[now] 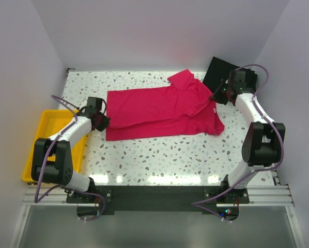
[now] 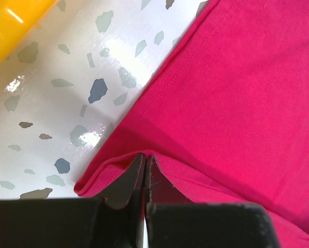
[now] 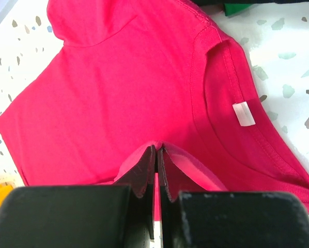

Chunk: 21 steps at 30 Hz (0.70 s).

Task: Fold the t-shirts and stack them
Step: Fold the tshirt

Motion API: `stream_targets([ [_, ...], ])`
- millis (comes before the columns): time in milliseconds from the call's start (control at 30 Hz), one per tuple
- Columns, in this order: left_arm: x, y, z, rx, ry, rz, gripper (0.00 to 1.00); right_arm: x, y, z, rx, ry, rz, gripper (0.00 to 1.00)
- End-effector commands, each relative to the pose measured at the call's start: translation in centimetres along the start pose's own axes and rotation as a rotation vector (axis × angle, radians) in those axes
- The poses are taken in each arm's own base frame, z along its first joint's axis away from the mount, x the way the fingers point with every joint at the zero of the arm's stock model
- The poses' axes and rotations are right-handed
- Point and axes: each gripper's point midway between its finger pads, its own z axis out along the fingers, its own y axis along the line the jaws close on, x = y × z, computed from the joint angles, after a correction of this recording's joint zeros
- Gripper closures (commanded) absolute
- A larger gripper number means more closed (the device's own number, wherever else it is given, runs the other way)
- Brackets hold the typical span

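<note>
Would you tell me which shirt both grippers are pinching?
The pink shirt spread mid-table: left gripper at its hem, right gripper near the collar. The black shirt lies unheld at the far right.

Bare table (image 1: 159, 155) runs open along the near side of the shirt (image 1: 154, 108), while the tray (image 1: 41, 124) blocks the left edge and black cloth (image 1: 216, 72) the far-right corner.

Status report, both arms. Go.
Left gripper shut on pink t-shirt, at the hem. Right gripper shut on it near the collar. Shirt spread on table. Black cloth far right; yellow tray off left.
</note>
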Motion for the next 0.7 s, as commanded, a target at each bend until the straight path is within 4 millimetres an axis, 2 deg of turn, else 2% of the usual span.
stream_targets([
  [0, -2.1, -1.8, -0.2, 0.053, -0.052, -0.011, 1.00, -1.3, 0.9, -0.1, -0.004, -0.024, -0.030, 1.00],
  [200, -2.3, -2.4, 0.3, 0.068, -0.045, -0.005, 1.00, -1.3, 0.7, 0.3, 0.009, -0.016, -0.041, 1.00],
  [267, -2.4, -2.5, 0.4, 0.073, -0.047, -0.007, 0.94, -1.4, 0.7, 0.5, 0.018, -0.012, -0.044, 1.00],
  [300, -2.7, -2.6, 0.3, 0.079, -0.056, -0.012, 0.91, -1.5, 0.7, 0.5, 0.023, -0.012, -0.048, 0.96],
  [367, -3.3, -2.6, 0.1, 0.087, -0.066, -0.009, 0.68, -1.8, 0.7, 0.5, 0.028, -0.012, -0.051, 0.87],
  [400, -3.9, -2.6, -0.1, 0.096, -0.077, -0.012, 0.62, -2.2, 0.9, 0.3, 0.027, -0.013, -0.058, 0.75],
  [433, -4.2, -2.7, -0.3, 0.105, -0.084, -0.013, 0.54, -2.3, 1.1, 0.3, 0.026, -0.014, -0.064, 0.68],
  [467, -4.7, -3.0, -1.0, 0.124, -0.095, -0.015, 0.51, -2.6, 1.3, 0.0, 0.022, -0.020, -0.066, 0.62],
  [500, -4.9, -2.8, -1.2, 0.130, -0.102, -0.015, 0.48, -2.7, 1.4, -0.2, 0.019, -0.024, -0.072, 0.51],
  [533, -5.0, -3.0, -1.5, 0.140, -0.109, -0.012, 0.45, -2.8, 1.5, -0.3, 0.019, -0.024, -0.073, 0.49],
  [633, -4.5, -3.1, -2.4, 0.184, -0.107, 0.003, 0.45, -2.5, 1.9, -1.0, 0.014, -0.023, -0.089, 0.48],
  [667, -3.4, -3.1, -2.6, 0.208, -0.083, 0.014, 0.46, -2.1, 1.9, -1.5, 0.017, -0.027, -0.092, 0.48],
])
